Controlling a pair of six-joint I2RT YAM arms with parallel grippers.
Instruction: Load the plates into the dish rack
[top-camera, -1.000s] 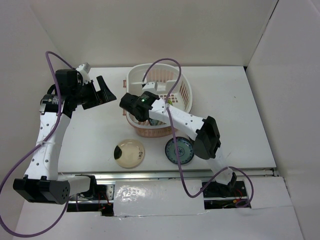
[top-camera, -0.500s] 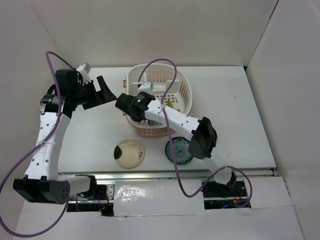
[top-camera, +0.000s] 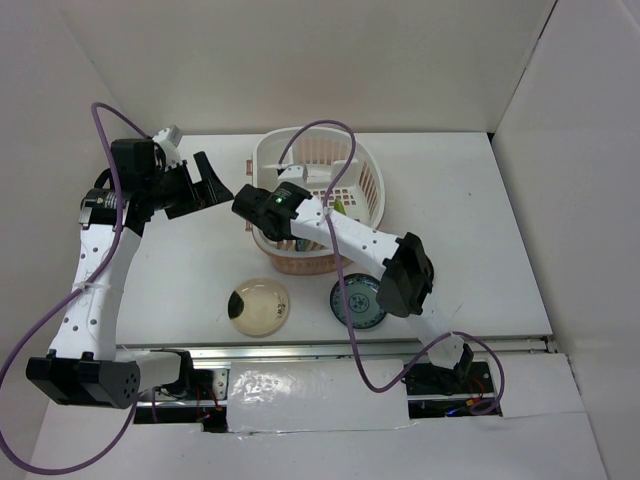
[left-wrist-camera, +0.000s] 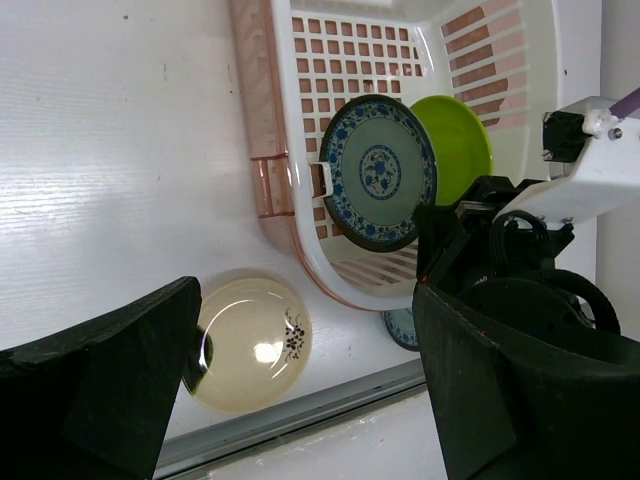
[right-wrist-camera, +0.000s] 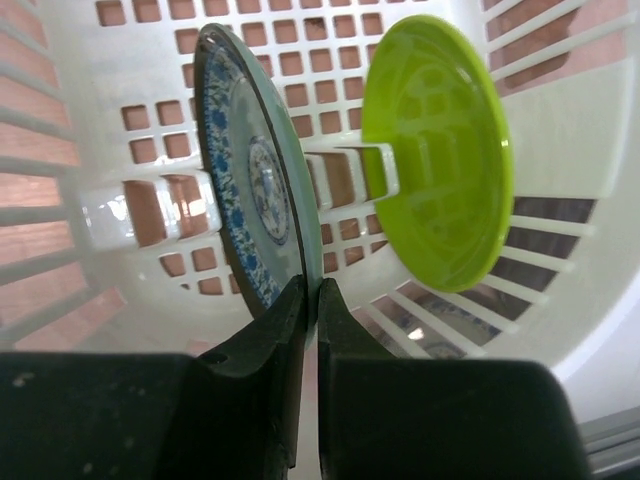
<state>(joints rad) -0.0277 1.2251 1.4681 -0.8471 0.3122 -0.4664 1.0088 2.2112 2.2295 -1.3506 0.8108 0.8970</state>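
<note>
Right, the action is all in the dish rack (top-camera: 370, 190), which sits at the middle of the table (top-camera: 480, 220) toward the far side. The right arm reaches over the near rim and down inside it. On the right wrist view, the right gripper (right-wrist-camera: 308, 285) has its fingers pressed almost together, only a thin slit between them. The lower rim of the blue patterned plate (right-wrist-camera: 240, 190) runs straight down into that slit, so it looks pinched there. That plate stands on edge on the rack's perforated white floor. Just beside it stands the lime-green plate (right-wrist-camera: 435, 150), also on edge. A narrow gap shows between the two, and whether they touch lower down I cannot tell.

Over on the other side, the left gripper (top-camera: 203, 187) hovers above bare table, left of the rack. Its fingers are spread wide and hold nothing. Its wrist view looks across at the rack and shows both plates inside, the blue one overlapping the green.

Two plates lie flat on the table near the front edge. The tan plate (top-camera: 260, 306), with a dark patch at its left side, lies just in front of the rack. The second blue plate (top-camera: 358, 303) lies to its right, partly under the right arm's elbow.
</note>
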